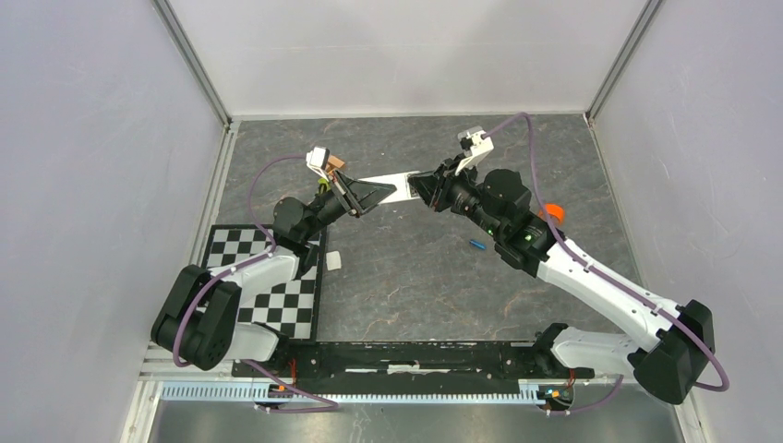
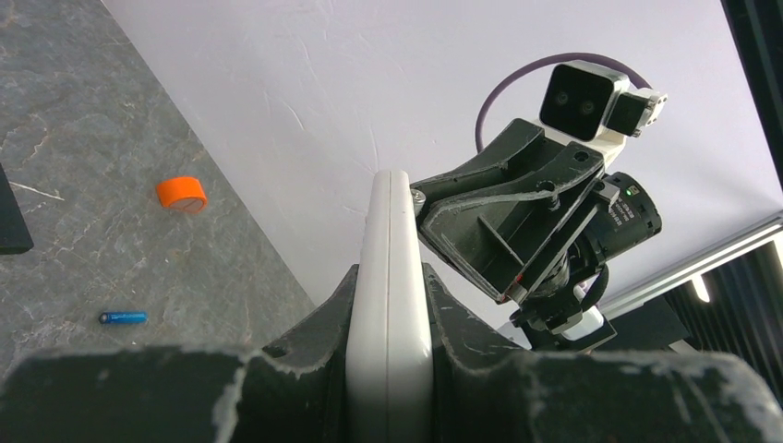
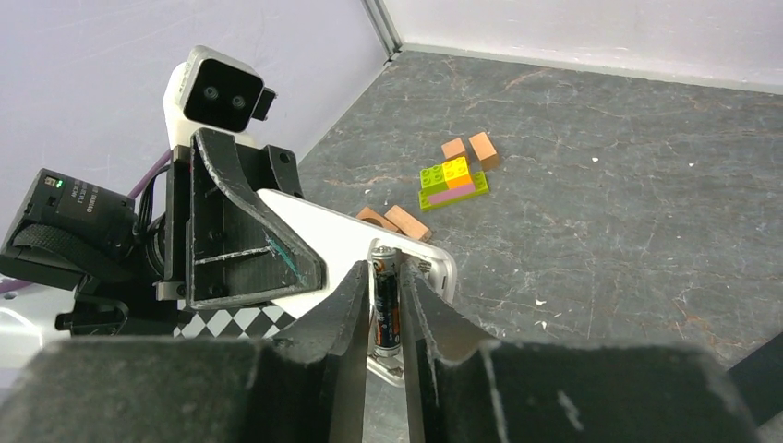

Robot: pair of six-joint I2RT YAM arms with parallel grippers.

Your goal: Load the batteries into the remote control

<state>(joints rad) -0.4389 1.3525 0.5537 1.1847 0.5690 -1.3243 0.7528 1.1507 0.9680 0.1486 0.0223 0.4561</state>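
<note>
My left gripper (image 1: pixel 369 195) is shut on the white remote control (image 1: pixel 389 187), holding it edge-on above the table (image 2: pixel 389 305). The remote's open battery bay faces my right gripper (image 3: pixel 385 272). A dark battery with an orange label (image 3: pixel 385 305) lies in that bay between the right fingers. The right jaws stand slightly apart, with a thin gap showing beside the battery. A bright blue battery (image 1: pixel 477 245) lies loose on the table below the right arm, also seen in the left wrist view (image 2: pixel 123 317).
An orange round cap (image 1: pixel 552 211) sits by the right arm. A small white piece (image 1: pixel 332 261) lies beside the checkerboard mat (image 1: pixel 277 295). Coloured toy bricks (image 3: pixel 452 177) and wooden blocks (image 3: pixel 397 220) lie behind the remote. A black bar (image 2: pixel 11 221) shows at the left edge.
</note>
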